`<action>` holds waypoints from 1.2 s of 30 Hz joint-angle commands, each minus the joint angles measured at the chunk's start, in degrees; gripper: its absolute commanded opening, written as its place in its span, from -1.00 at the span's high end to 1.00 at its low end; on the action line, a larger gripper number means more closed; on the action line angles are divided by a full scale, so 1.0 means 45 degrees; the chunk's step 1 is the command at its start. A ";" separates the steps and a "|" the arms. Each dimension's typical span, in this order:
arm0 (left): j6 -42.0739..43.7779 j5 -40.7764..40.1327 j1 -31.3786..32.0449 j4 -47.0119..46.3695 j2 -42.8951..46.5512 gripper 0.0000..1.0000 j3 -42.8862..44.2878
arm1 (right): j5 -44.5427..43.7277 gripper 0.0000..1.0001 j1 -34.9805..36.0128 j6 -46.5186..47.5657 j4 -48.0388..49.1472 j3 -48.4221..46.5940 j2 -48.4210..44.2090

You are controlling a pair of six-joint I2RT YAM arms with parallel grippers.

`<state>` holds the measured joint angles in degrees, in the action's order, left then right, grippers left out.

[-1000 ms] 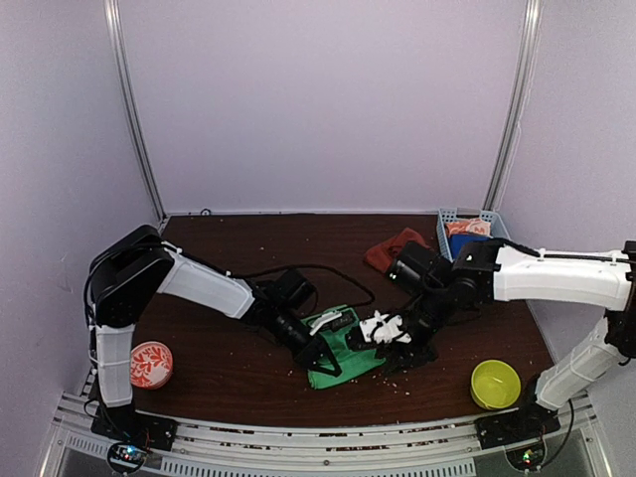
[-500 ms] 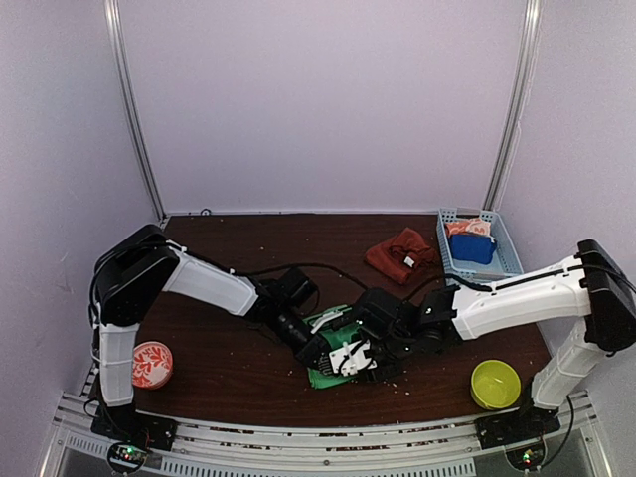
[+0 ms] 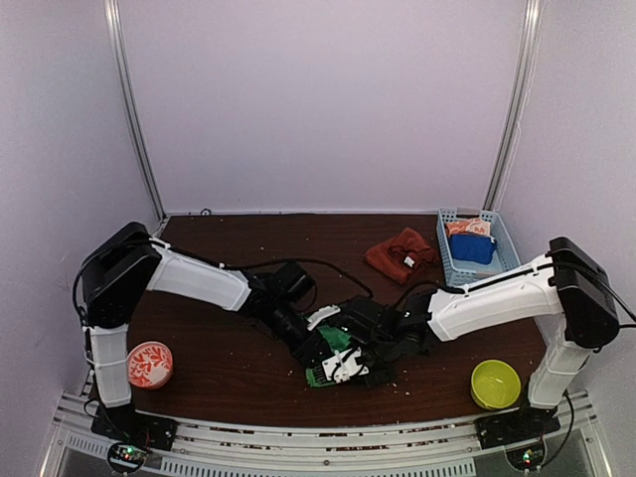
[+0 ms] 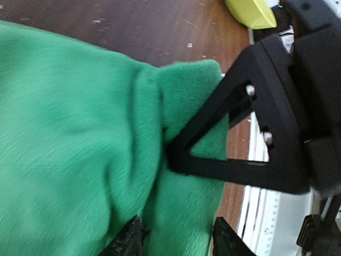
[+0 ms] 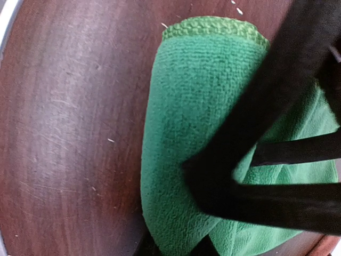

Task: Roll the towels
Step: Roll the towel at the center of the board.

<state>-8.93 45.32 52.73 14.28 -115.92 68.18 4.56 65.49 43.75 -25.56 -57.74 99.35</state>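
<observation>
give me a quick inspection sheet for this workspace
surface: dark wood table, pale crumbs scattered
job's things: green towel partly rolled at front centre; red towel bunched, unrolled, back right
clutter: blue basket with items inside, yellow bowl, red patterned bowl
grippers: left gripper and right gripper both at the green towel; grip cannot be told
cables: black cables running along the arms, above the table
surroundings: lilac walls, metal rail at near edge
</observation>
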 commanded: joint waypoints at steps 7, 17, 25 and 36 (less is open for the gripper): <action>-0.0220 -0.8321 -0.1239 0.1664 0.6063 -0.03 -0.1527 | 0.4670 0.93 -0.0417 -0.1523 -0.5931 -0.3084 0.2532; 0.2464 -1.1054 0.2921 -0.0659 1.0263 -0.10 -0.2717 | 0.7127 0.92 -0.2881 -0.1156 -0.9938 -0.8288 0.7599; 0.3398 -1.2178 0.5233 0.0947 0.6410 -0.07 -0.1424 | 0.7847 0.89 -0.3284 -0.0798 -1.1165 -0.9842 0.9357; 0.4020 -1.3425 0.5742 0.0657 0.2936 -0.13 -0.0780 | 0.7790 0.88 -0.3303 -0.0874 -1.0804 -0.9495 0.9253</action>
<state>7.42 -13.15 78.81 18.68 -100.38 61.78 48.29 50.22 40.10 -79.31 -103.57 136.55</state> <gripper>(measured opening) 0.563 0.104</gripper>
